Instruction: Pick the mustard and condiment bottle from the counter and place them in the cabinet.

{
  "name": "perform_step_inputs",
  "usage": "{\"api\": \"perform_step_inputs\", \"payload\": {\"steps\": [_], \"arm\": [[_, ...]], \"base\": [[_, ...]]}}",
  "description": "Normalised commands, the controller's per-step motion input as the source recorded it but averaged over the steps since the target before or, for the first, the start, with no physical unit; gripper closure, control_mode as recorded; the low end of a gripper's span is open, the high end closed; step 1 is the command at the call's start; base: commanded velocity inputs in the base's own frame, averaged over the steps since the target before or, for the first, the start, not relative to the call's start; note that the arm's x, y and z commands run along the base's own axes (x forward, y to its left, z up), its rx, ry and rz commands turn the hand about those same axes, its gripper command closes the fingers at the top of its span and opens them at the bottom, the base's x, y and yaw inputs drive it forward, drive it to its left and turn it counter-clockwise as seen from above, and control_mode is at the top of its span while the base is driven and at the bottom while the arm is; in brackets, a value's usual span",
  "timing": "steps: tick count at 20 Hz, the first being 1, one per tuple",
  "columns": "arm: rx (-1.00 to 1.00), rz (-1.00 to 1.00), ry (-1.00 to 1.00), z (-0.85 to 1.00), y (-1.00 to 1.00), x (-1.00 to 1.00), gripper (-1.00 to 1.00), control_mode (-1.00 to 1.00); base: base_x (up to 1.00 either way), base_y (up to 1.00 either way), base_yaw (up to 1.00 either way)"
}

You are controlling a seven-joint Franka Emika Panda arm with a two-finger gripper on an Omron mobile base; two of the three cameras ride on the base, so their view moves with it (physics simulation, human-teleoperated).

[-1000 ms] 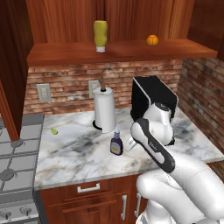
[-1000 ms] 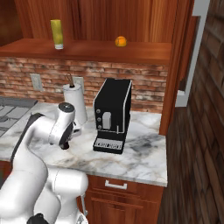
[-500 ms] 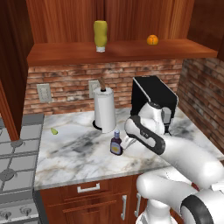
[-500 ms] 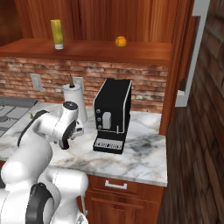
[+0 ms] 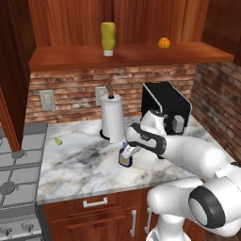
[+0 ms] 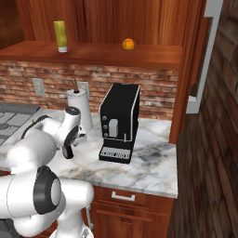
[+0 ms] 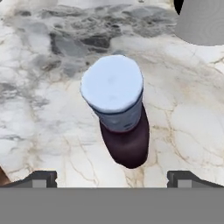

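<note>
Now, bottle (image 7: pixel 120 127): centre frame, upright on table (image 7: pixel 39 127), small, rigid, likely light, slick.
Hold: dark body below the cap.
Fingers (image 7: pixel 43 178): spread apart, empty.

Mustard (image 6: pixel 60 36) and small orange fruit (image 6: pixel 128 44) on the cabinet (image 6: pixel 153 53) shelf above a black coffee machine (image 6: pixel 121 122).

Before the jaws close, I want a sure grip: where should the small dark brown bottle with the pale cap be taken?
Take the small dark brown bottle from straight above, fingers closing on its narrow neck below the pale cap. It stands upright on the marble counter, cap facing the open gripper and centred between its tips.
</note>
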Motion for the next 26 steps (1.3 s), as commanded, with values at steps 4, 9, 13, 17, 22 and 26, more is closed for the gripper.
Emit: {"api": "perform_step_inputs", "payload": {"steps": [4,9,13,17,22,26], "arm": [[-0.03,0.00,0.00,-0.12,0.09,0.19,-1.00,-1.00],[-0.04,0.00,0.00,-0.16,0.02,0.20,-1.00,-1.00],[-0.04,0.00,0.00,-0.16,0.01,0.25,-1.00,-1.00],[-0.01,0.00,0.00,-0.12,0.01,0.15,-1.00,-1.00],[0.00,0.00,0.00,-0.16,0.16,0.13,-1.00,-1.00],[0.00,0.00,0.00,-0.16,0.29,0.08,1.00,-1.00]], "base": [[0.00,0.00,0.00],[0.00,0.00,0.00],[0.00,0.00,0.00],[0.00,0.00,0.00],[0.00,0.00,0.00],[0.00,0.00,0.00]]}}
